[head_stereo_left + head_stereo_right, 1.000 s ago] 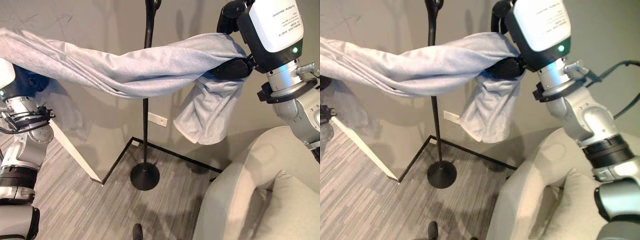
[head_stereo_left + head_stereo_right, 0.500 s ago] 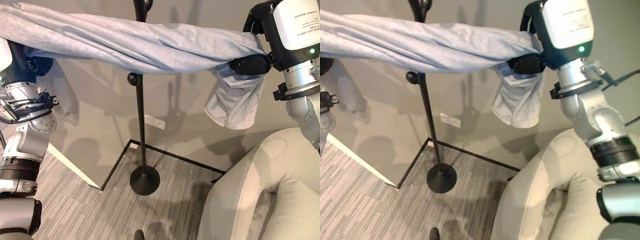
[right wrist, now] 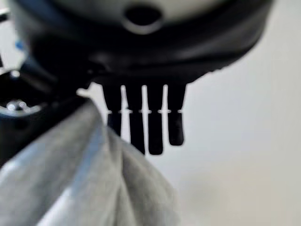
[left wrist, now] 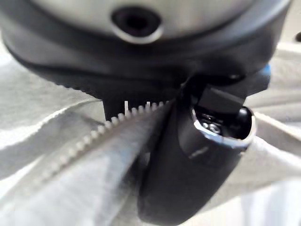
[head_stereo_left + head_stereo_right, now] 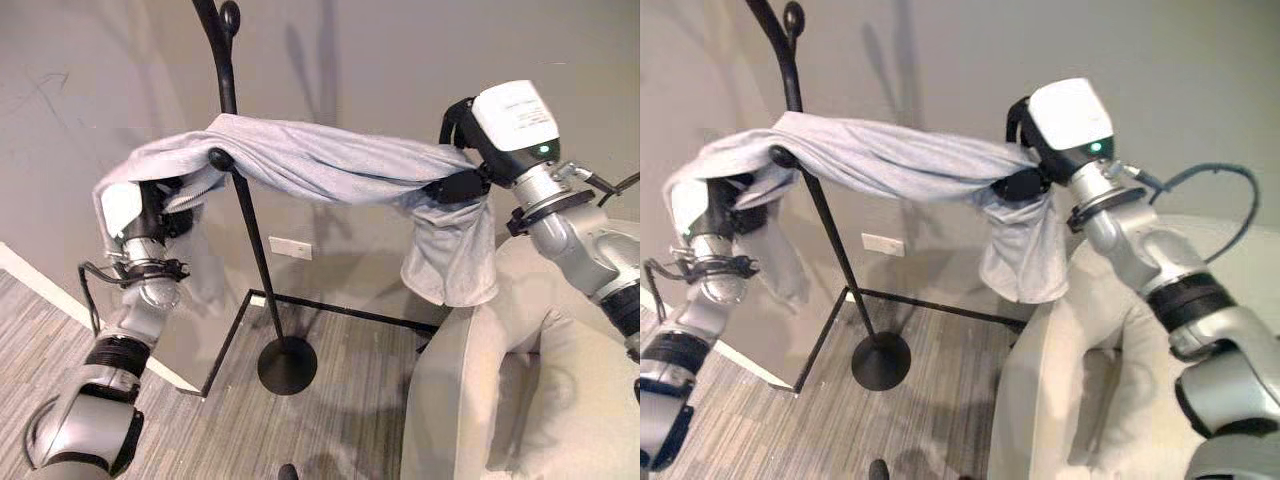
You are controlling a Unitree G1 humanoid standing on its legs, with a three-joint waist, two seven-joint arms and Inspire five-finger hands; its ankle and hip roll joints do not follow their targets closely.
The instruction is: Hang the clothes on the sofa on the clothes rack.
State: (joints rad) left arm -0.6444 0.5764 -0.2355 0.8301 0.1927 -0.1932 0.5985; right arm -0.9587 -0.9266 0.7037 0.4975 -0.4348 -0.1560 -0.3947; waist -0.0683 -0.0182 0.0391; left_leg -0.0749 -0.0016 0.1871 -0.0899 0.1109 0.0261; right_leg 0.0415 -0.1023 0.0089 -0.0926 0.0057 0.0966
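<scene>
A light grey garment [image 5: 330,165] is stretched between my two hands and lies across the black clothes rack's pole [image 5: 255,270], over a side knob [image 5: 218,158]. My left hand [image 5: 160,200] sits under the garment's left end, left of the pole; its thumb [image 4: 188,155] presses the cloth [image 4: 56,165]. My right hand [image 5: 455,187] pinches the right end between thumb and fingers [image 3: 148,122], and a loose part hangs below it above the sofa. The rack's top hook [image 5: 228,20] stands bare above the garment.
A beige sofa [image 5: 540,380] fills the lower right. The rack's round base [image 5: 287,365] rests on grey floor beside a black floor frame [image 5: 340,310]. A wall outlet [image 5: 290,247] is behind the pole. A white board edge [image 5: 20,265] leans at the far left.
The camera has shifted. Both hands have come down and closer together, and the garment, held taut and high before, now sags across the pole at the side knob.
</scene>
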